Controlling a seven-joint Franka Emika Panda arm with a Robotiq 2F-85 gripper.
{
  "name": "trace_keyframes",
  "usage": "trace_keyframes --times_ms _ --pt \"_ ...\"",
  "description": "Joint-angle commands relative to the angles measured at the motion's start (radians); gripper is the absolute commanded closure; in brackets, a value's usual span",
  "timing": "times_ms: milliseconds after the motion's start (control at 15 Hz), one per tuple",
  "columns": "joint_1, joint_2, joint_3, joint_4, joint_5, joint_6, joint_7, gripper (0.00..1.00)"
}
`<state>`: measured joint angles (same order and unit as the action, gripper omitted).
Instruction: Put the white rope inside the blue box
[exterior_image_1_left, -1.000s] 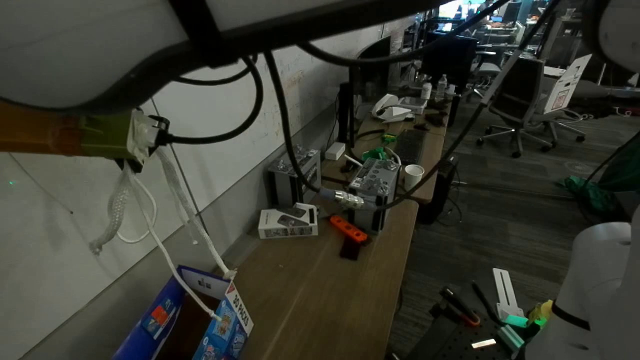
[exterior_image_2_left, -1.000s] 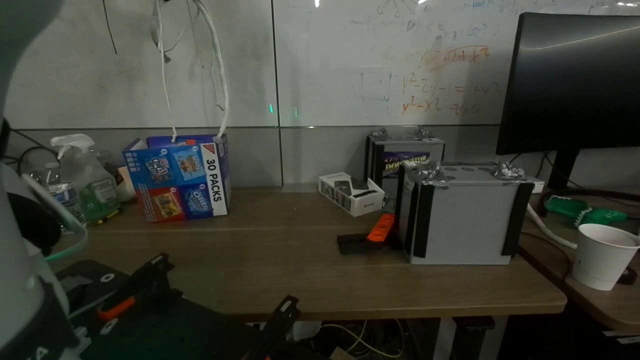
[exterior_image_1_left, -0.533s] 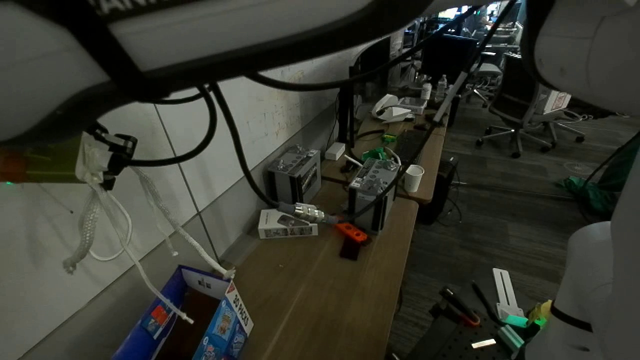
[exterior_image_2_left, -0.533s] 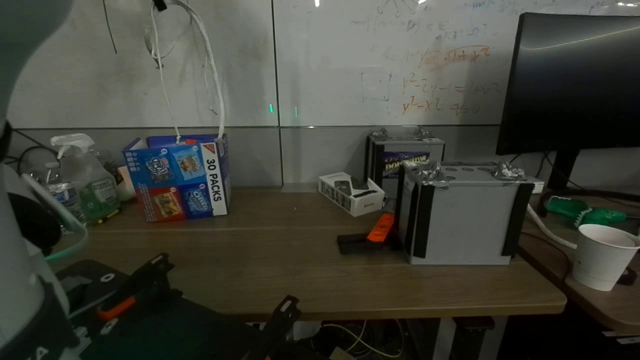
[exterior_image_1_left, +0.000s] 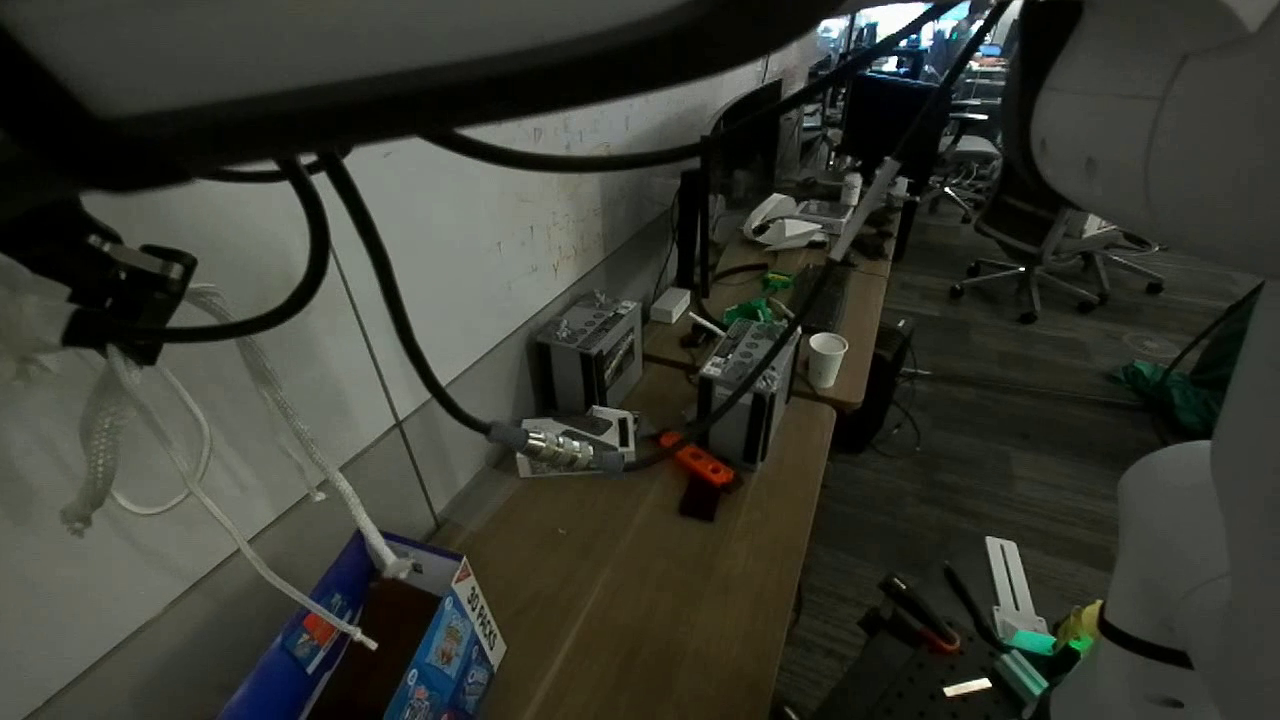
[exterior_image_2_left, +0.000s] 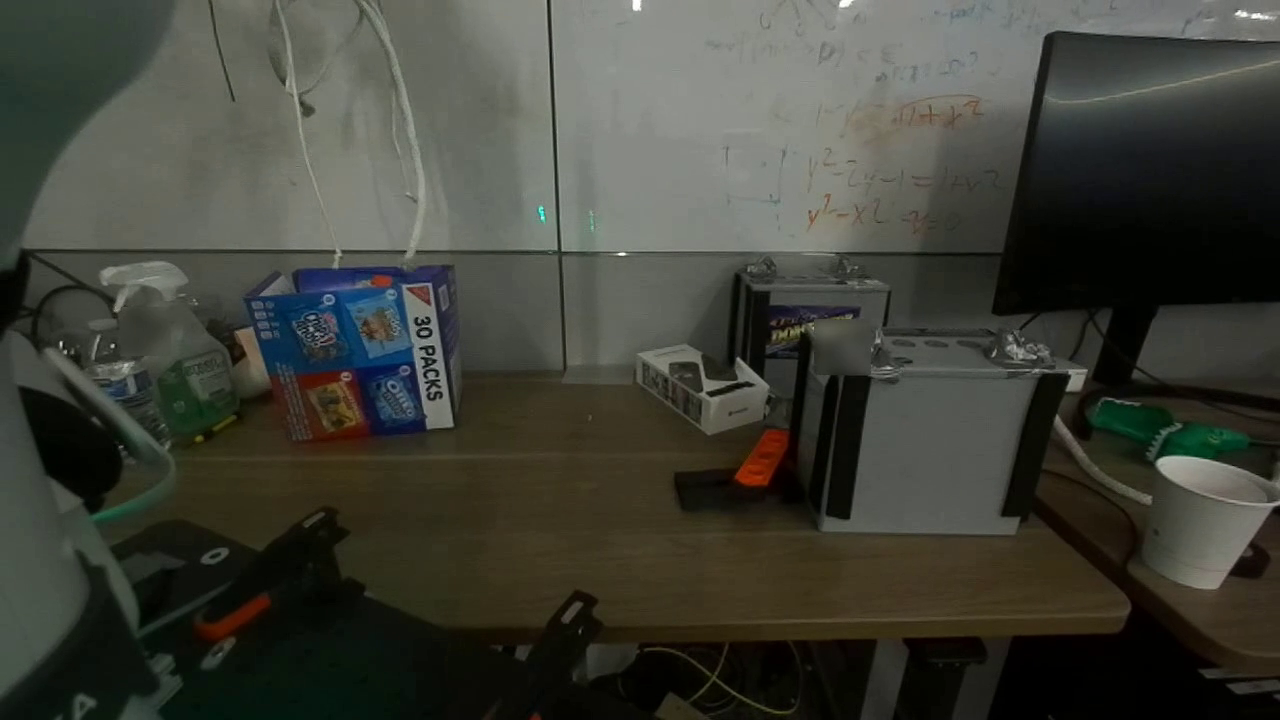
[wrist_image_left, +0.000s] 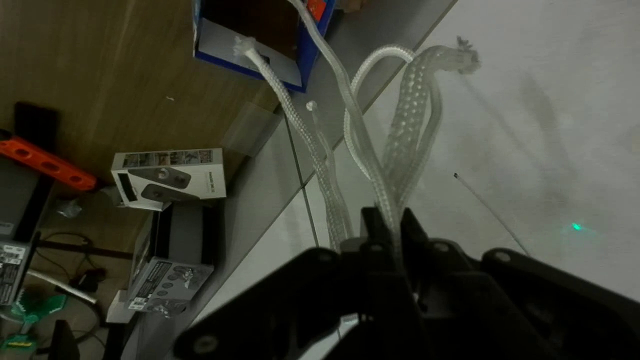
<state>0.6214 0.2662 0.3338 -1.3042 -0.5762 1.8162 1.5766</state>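
Observation:
My gripper (wrist_image_left: 389, 212) is shut on the white rope (wrist_image_left: 350, 100) in the wrist view. It also shows at the left edge of an exterior view (exterior_image_1_left: 135, 300). The rope hangs down in loose strands, also in both exterior views (exterior_image_1_left: 340, 485) (exterior_image_2_left: 411, 140). The blue box (exterior_image_1_left: 450, 640) stands open at the top, below the gripper, and shows in the other views too (exterior_image_2_left: 350, 360) (wrist_image_left: 220, 37). Two rope ends, one thick and one thin, hang over the box opening at about rim height. A frayed end and a loop hang apart, beside the box near the whiteboard.
A whiteboard wall (exterior_image_2_left: 650, 150) stands close behind the box. A spray bottle (exterior_image_2_left: 190, 350) is beside the box. A white carton (exterior_image_2_left: 705, 385), an orange tool (exterior_image_2_left: 763, 457) and grey cases (exterior_image_2_left: 920, 440) stand along the table (exterior_image_2_left: 560, 530). Black cable (exterior_image_1_left: 380, 300) hangs from the arm.
The arm and gripper have moved left in an exterior view, carrying the rope. The thick end has shifted from the box's corner to over its opening, the thin end from the front rim inward.

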Motion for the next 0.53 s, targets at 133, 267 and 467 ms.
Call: trace_keyframes --times_ms 133,267,467 --pt "0.032 0.017 -0.009 0.079 0.003 -0.101 0.023 0.95" --pt "0.022 0.024 -0.004 0.075 0.04 -0.116 0.003 0.95" --pt "0.01 0.043 -0.001 0.073 0.093 -0.123 -0.028 0.95"
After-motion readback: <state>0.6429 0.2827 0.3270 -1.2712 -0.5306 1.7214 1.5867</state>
